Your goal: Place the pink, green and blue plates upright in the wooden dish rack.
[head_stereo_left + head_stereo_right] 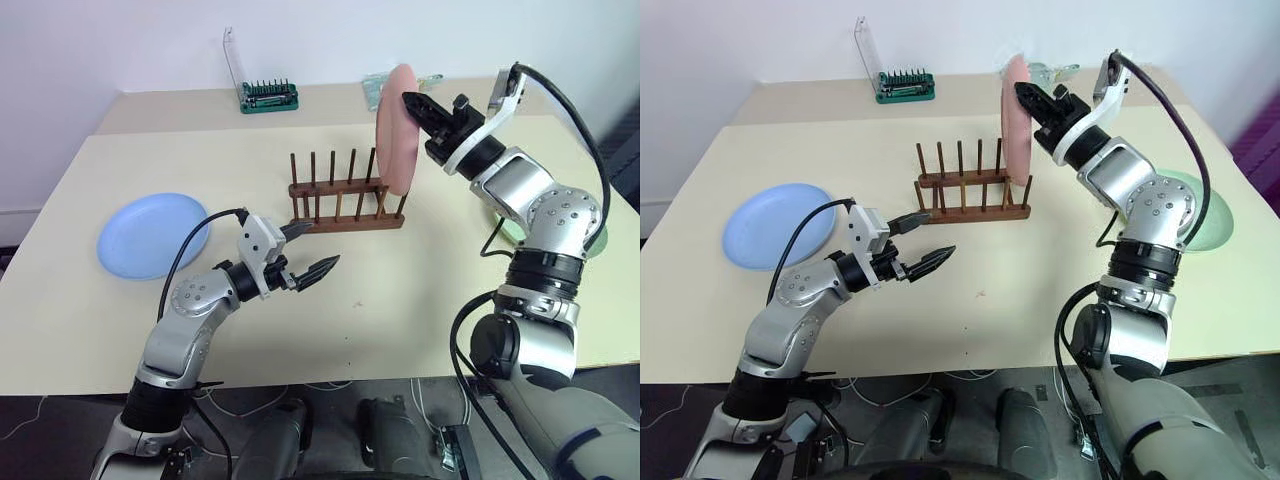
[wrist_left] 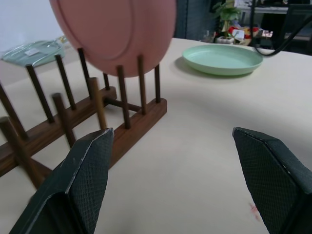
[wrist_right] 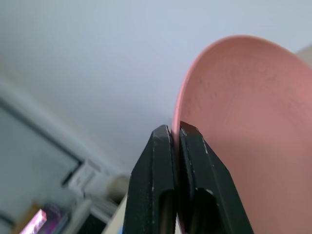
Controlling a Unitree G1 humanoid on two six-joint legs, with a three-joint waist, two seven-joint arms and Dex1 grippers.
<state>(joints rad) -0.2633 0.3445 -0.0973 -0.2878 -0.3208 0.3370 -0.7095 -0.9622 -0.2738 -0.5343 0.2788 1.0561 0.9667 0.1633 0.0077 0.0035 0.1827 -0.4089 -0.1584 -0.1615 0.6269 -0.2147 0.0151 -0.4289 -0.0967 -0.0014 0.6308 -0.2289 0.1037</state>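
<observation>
Pink plate (image 1: 398,128): on edge, pinched at its rim by your right end effector (image 1: 414,104), whose fingers are closed tight on it. It hangs over the right end of the rack (image 1: 345,213), its lower edge down among the end pegs; whether it is seated you cannot tell.

Step in hand, as judged: racking the first of three plates. Your next move calls for lowering it between two peg pairs, square to the rails, then letting go only once the pegs bear it. A tilted release may tip it out.

Left end effector (image 1: 306,255): fingers spread wide, empty, low over the table (image 1: 420,300) in front of the rack.

Blue plate (image 1: 152,234): flat, table's left side. Green plate (image 1: 1200,208): flat, right side, behind your right arm.

Surface: pale cream table. A green-based tool holder (image 1: 268,96) stands at the far edge, against a white wall.
</observation>
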